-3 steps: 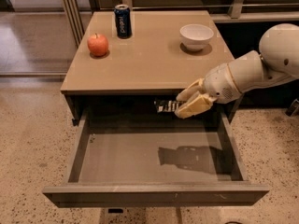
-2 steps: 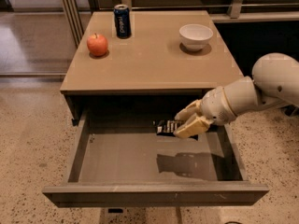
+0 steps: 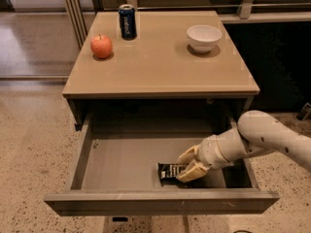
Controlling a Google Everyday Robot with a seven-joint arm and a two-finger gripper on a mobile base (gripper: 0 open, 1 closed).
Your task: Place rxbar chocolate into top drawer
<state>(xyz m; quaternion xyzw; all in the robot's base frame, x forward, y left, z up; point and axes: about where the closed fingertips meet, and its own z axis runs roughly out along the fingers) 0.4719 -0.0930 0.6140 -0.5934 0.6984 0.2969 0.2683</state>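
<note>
We find the end effector (image 3: 186,165) low inside the open top drawer (image 3: 121,161), fingers clamped on the rxbar chocolate (image 3: 169,171), which is right at the floor near the front panel. We judge only letting go and pulling out is left.

gripper (image 3: 188,164), front right of top drawer (image 3: 160,203), hides rxbar chocolate (image 3: 168,172) right end; lettering illegible; arm (image 3: 272,140) cut off at the right edge.

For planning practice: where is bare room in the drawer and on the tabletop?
Free: top drawer floor left of the rxbar chocolate; tabletop front, before apple, can, bowl. Crowded: drawer's front right, where the gripper holds the bar.
</note>
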